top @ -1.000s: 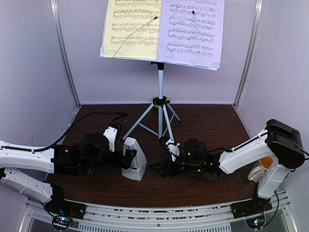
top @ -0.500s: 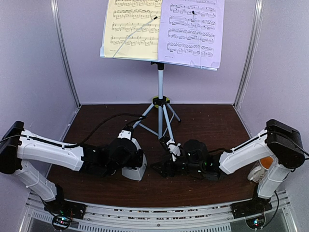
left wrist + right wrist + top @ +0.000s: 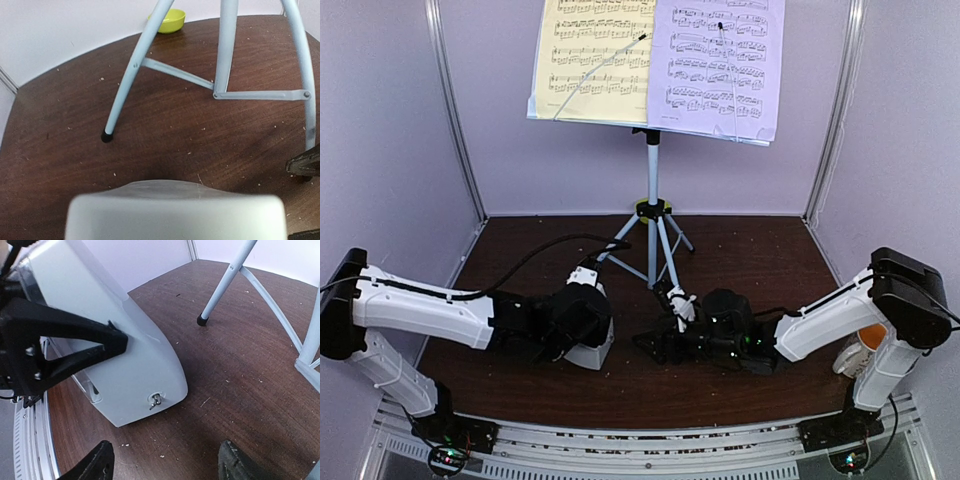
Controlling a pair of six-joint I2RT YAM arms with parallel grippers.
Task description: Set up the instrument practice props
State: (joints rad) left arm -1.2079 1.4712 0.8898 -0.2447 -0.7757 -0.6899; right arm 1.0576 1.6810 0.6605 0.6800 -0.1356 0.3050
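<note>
The white music stand on its grey tripod (image 3: 651, 215) stands at the back middle, holding a yellow sheet (image 3: 590, 60) and a lilac sheet (image 3: 718, 65). The white pyramid metronome (image 3: 595, 350) is held tilted in front of the tripod. My left gripper (image 3: 582, 335) reaches over it and is shut on it. In the left wrist view the metronome (image 3: 175, 212) fills the bottom and hides the fingers. In the right wrist view a black left finger (image 3: 65, 347) lies against the metronome (image 3: 135, 360). My right gripper (image 3: 167, 465) is open and empty, just right of the metronome (image 3: 655, 347).
The tripod legs (image 3: 125, 85) spread just behind the metronome, one foot close to it (image 3: 201, 319). A small green bowl (image 3: 168, 20) sits by the back wall. A white mug with orange inside (image 3: 865, 345) stands behind my right arm at the far right.
My left arm lowered slightly, its wrist moving right to sit on top of the metronome. The metronome shifted slightly towards the left. My right gripper stayed put.
</note>
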